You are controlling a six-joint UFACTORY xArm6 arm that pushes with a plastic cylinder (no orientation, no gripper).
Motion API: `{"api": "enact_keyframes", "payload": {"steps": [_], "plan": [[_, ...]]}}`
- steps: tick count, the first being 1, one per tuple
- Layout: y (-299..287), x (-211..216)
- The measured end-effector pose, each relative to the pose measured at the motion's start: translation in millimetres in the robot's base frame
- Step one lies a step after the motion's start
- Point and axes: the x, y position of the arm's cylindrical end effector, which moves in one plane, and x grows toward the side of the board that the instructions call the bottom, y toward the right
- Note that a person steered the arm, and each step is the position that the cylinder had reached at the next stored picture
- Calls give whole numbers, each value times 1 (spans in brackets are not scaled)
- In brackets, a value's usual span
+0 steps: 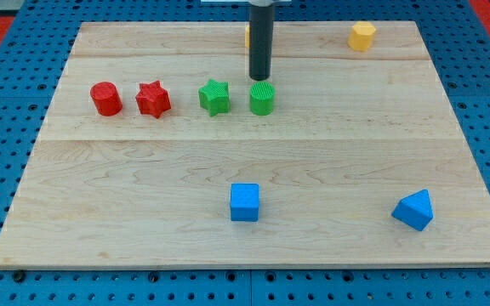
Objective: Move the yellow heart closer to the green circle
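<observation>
The green circle (262, 99) stands on the wooden board (143, 170), in a row of blocks across the upper middle. My tip (260, 78) is just above the green circle in the view, close to its top edge; whether they touch cannot be told. A thin sliver of a yellow block (247, 34) shows at the rod's left side near the board's top edge. The rod hides most of it, so its shape cannot be made out. Another yellow block (362, 36), with an angular outline, sits at the top right.
A green star (214, 97), a red star (153, 99) and a red circle (105, 99) lie in the row left of the green circle. A blue cube (245, 202) is at the bottom middle and a blue triangle (413, 209) at the bottom right.
</observation>
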Motion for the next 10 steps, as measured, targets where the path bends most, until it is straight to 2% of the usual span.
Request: {"api": "enact_keyframes", "payload": {"steps": [2, 3, 4, 6, 8, 9, 10], "plan": [[-88, -56], [-83, -109], [-53, -111], [35, -81], [40, 11], [35, 34], [20, 15]]}}
